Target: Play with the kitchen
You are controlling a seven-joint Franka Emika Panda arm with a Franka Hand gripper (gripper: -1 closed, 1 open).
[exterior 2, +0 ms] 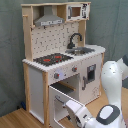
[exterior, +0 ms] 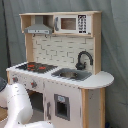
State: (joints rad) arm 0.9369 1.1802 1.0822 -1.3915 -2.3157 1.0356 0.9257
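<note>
Kitchen (exterior: pixel 60 75) of pale wood and white panels stands against a grey-green curtain (exterior: pixel 112 50) in both exterior views, resting on a wooden floor (exterior 2: pixel 15 119) in the second exterior view. Above its counter sits a grey hood (exterior 2: pixel 49 20) beside a small microwave (exterior 2: pixel 76 11), with a tile-patterned back (exterior 2: pixel 52 40) below them. On the counter, the red-ringed stove (exterior 2: pixel 52 59) lies next to the sink (exterior 2: pixel 82 50), and the black faucet (exterior 2: pixel 74 39) curves over that sink. Two knobs (exterior 2: pixel 56 75) sit on the front panel just under the stove.

In the second exterior view the oven door (exterior 2: pixel 59 102) below the stove hangs open, swung out from the kitchen's front. The robot arm (exterior 2: pixel 112 82), white and rounded, stands at the kitchen's front, bending down low before the open oven. Its gripper (exterior 2: pixel 72 107) is right at the oven opening, near the door's edge; whether its fingers are spread or closed I cannot tell, nor whether they touch the door.

In the first exterior view a white arm segment (exterior: pixel 17 102) fills the lower corner, in front of the kitchen's stove side.
</note>
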